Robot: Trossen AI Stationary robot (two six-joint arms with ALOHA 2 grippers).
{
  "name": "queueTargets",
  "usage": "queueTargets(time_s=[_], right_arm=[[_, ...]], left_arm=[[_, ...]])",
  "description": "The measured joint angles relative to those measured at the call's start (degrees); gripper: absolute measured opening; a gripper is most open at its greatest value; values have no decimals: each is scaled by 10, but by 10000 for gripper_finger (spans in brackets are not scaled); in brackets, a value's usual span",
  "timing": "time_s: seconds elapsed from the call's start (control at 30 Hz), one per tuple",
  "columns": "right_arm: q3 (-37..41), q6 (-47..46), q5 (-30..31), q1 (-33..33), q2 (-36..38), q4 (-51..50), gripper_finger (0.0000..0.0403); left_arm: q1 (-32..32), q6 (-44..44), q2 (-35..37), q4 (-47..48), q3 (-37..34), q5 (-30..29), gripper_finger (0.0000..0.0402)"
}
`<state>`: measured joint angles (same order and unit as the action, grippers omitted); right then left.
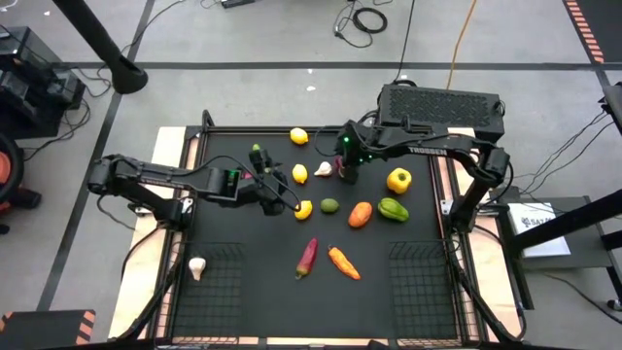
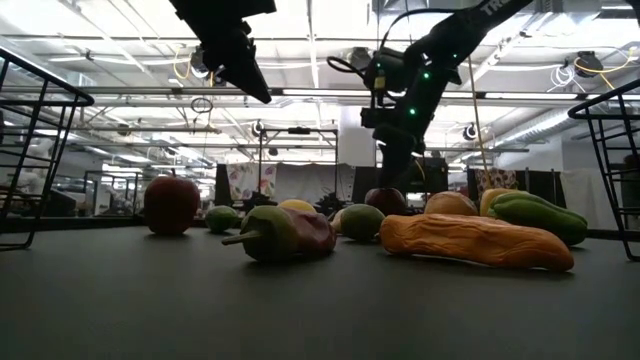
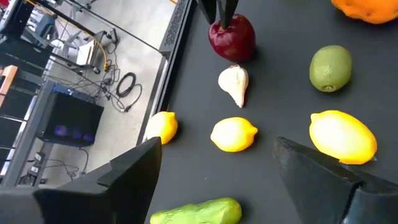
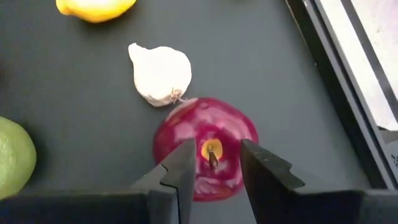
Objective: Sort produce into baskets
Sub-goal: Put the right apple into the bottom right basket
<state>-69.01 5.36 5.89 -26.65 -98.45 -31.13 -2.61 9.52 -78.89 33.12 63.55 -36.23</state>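
Observation:
My right gripper (image 4: 217,168) points down over a dark red apple (image 1: 346,174), narrowly open, one fingertip on each side of the stem (image 4: 212,153). My left gripper (image 3: 217,180) is wide open and empty above the table, beside a lemon (image 3: 343,135) that lies on the table top (image 1: 303,208). A white garlic (image 4: 160,73) lies right beside the apple. Two black wire baskets stand at the near left (image 1: 219,284) and near right (image 1: 420,280). Another garlic (image 1: 197,266) lies at the left basket's left side. My right gripper comes at the apple's top (image 4: 186,127) from above, pointing down. Its fingertips (image 4: 186,163) straddle the stem without touching it. Whether they touch the apple's skin, I cannot tell. The apple rests on the table.
More produce lies on the black table top: two lemons (image 1: 299,136) (image 1: 300,174), a cucumber (image 1: 258,156), a lime (image 1: 329,205), an orange piece (image 1: 361,214), a green pepper (image 1: 393,209), a yellow pepper (image 1: 398,180), a red chili (image 1: 307,257) and a carrot (image 1: 343,262).

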Motion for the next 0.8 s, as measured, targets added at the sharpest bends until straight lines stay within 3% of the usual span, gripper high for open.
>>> queueTargets(time_s=[0.33,0.8], right_arm=[[0,-12,0,-8,0,-4,109],[0,-13,0,-8,0,-7,5]], left_arm=[[0,0,0,0,0,0,312],[0,0,0,0,0,0,312]])
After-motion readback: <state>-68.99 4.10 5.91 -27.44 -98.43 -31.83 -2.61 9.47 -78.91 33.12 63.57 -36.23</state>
